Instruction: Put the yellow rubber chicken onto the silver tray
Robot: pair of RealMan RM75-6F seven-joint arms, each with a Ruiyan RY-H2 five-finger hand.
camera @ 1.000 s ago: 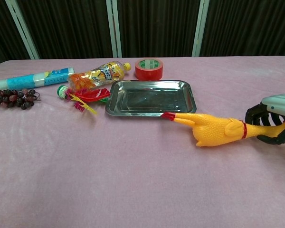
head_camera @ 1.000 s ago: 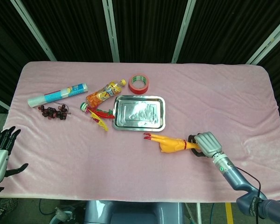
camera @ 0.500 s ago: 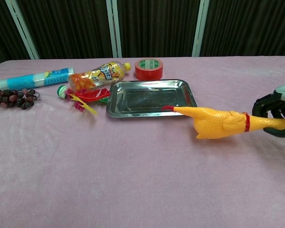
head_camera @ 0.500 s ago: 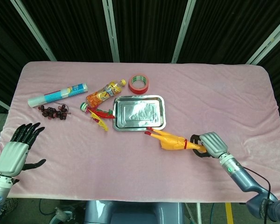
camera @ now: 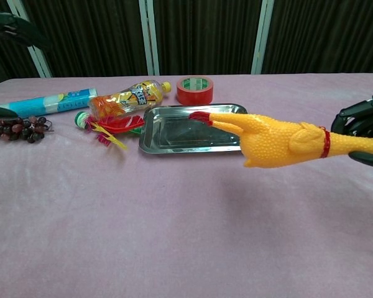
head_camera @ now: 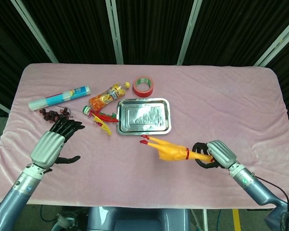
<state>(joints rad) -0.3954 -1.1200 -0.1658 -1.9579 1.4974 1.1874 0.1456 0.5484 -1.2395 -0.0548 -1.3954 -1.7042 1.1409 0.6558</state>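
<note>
Lifted higher, the rubber chicken (head_camera: 166, 149) — neck gripped by right robot hand (head_camera: 213, 154) — points left.

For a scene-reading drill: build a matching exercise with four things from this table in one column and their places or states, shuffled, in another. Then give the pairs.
Things:
1. rubber chicken
2. red tape roll
3. grapes
4. silver tray

Places or states:
A. holds nothing
B. beyond the tray's far edge
C. held by its neck in the right hand
D. just ahead of the left hand

Pairs: 1-C, 2-B, 3-D, 4-A
</note>
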